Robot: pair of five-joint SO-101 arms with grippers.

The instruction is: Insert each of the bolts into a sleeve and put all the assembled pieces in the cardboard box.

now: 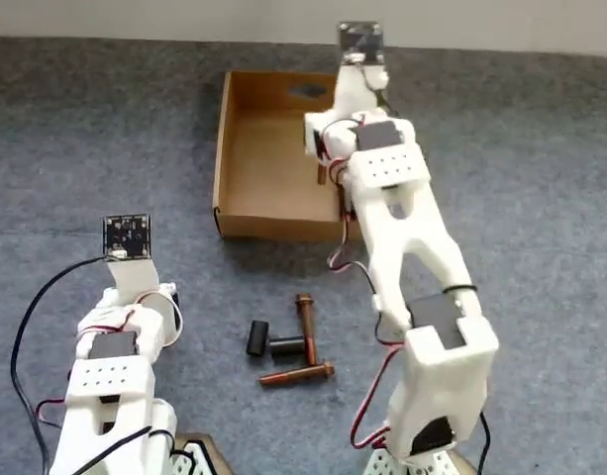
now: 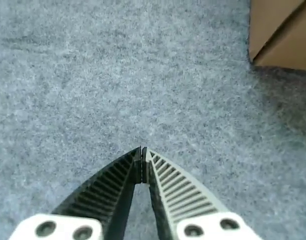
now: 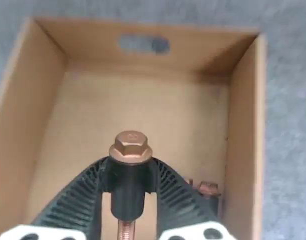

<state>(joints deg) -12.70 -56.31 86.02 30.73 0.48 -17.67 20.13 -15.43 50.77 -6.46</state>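
Observation:
My right gripper point(image 3: 130, 167) is shut on a copper bolt point(image 3: 131, 146) that sits in a black sleeve point(image 3: 128, 195), held over the floor of the cardboard box point(image 3: 242, 125). Another copper bolt head point(image 3: 208, 189) lies inside the box by its side wall. On the carpet in front of the box point(image 1: 222, 148) lie two copper bolts point(image 1: 305, 322) point(image 1: 296, 374) and two black sleeves point(image 1: 257, 337) point(image 1: 286, 347), close together. My left gripper point(image 2: 143, 155) is shut with nothing in it, low over bare carpet.
The right arm point(image 1: 382, 163) stretches from the front edge over the box's right side. The left arm point(image 1: 115, 336) stands at the front left. A corner of the box point(image 2: 282, 35) lies beyond the left gripper. Grey carpet covers the table.

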